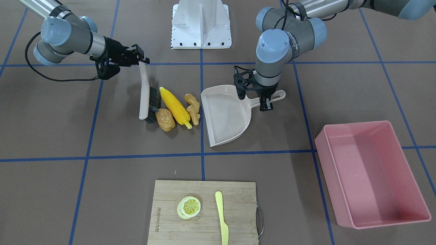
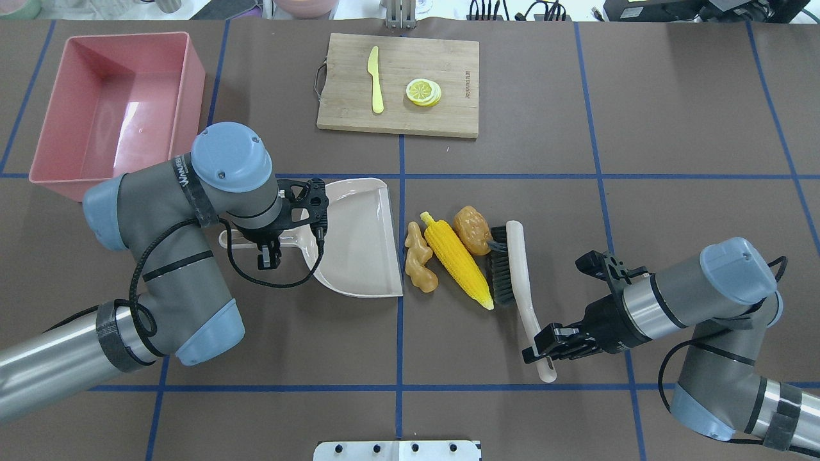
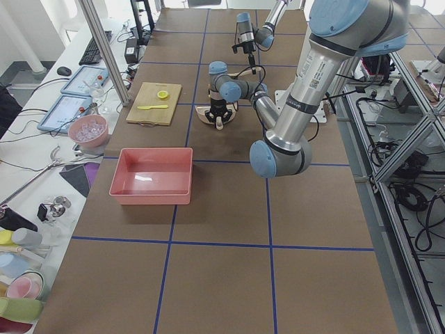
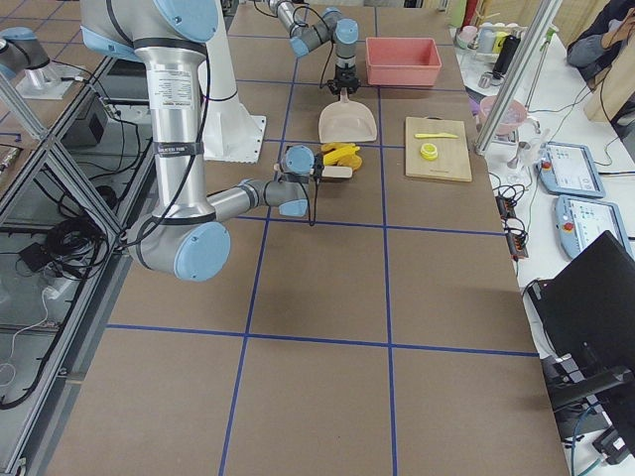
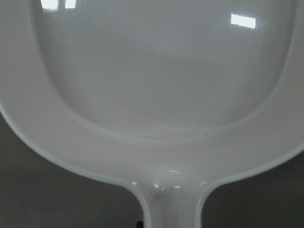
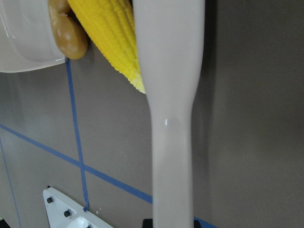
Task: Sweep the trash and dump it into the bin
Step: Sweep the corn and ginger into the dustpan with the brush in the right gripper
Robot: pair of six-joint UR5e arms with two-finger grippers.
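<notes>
right gripper (image 2: 544, 346) clamped on beige long-handled brush (image 2: 516, 256) | its black bristles against brown-orange potato-like lump (image 2: 472, 229); yellow corn cob (image 2: 456, 257) and knobbly tan ginger root (image 2: 418, 257) just beyond | left gripper (image 2: 269, 248) gripping beige plastic dustpan (image 2: 359, 237) by its handle | large pink rectangular plastic tub (image 2: 189, 89) well apart, far-outward of it

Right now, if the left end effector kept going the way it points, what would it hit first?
The left end effector points straight down and grips the dustpan handle, so that first, then probably the table right beneath.

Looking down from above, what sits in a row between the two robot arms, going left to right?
The beige dustpan → ginger root → corn cob → brush.
</notes>
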